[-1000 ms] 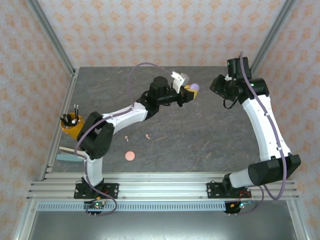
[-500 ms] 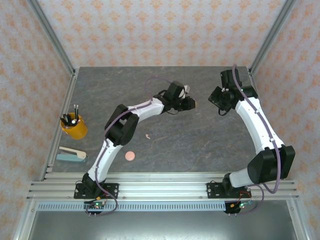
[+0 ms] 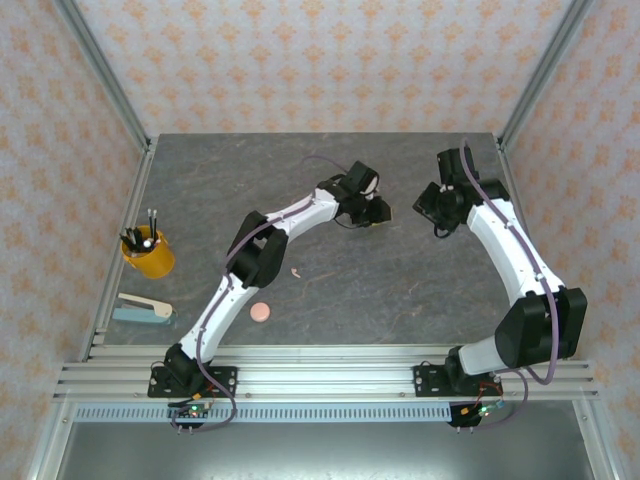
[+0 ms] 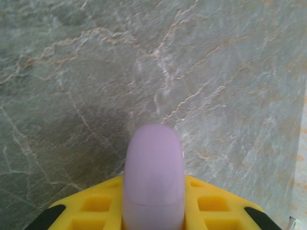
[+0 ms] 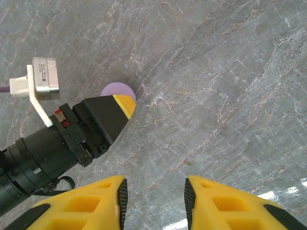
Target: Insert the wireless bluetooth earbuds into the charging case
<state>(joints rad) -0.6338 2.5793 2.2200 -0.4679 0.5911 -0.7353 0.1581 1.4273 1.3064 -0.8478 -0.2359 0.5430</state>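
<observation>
My left gripper (image 3: 376, 212) is shut on a closed pale purple charging case (image 4: 153, 175), which stands on edge between its yellow fingers (image 4: 211, 211), low over the grey stone table (image 3: 420, 285). In the right wrist view the case (image 5: 117, 90) peeks out behind the left gripper's yellow fingertip (image 5: 123, 105). My right gripper (image 5: 153, 196) hangs open just to the right, nothing between its pads. One tiny pale pink earbud (image 3: 296, 271) lies on the table by the left forearm. Whether the case touches the table I cannot tell.
A round pink case (image 3: 261, 312) lies near the front. A yellow pen cup (image 3: 147, 252) and a pale stapler (image 3: 140, 308) sit at the left edge. Patterned walls close in the back and sides.
The left arm has dropped, carrying the purple case from up high to just over the table. The right gripper has shifted slightly left and its jaws stand a little wider.
</observation>
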